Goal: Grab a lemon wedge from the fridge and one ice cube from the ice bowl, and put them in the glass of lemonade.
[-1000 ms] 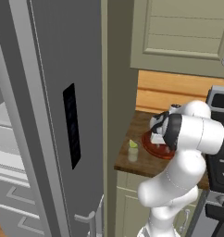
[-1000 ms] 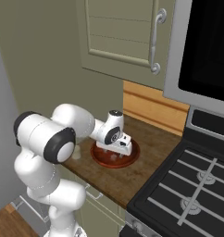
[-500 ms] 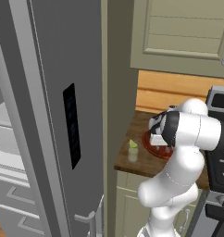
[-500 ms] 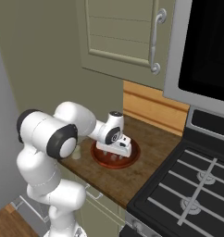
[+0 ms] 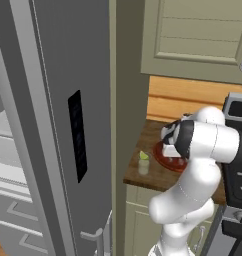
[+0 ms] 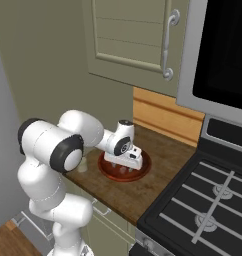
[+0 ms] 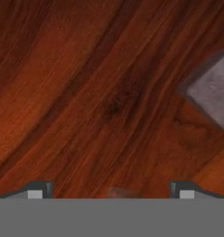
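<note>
Reddish-brown ice bowl (image 6: 109,171), gripper (image 6: 124,169) inside, jaws wide apart, holding nothing

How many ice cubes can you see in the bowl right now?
2: a pale grey ice cube on the reddish-brown ice bowl, at the right edge of the hand view, and another partly visible between the fingers at the bottom. More may be hidden under the hand.

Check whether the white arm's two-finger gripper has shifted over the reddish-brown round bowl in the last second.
No clear shift. The gripper hangs open over the reddish-brown round ice bowl as before, the same side of the cabinet handle.
</note>
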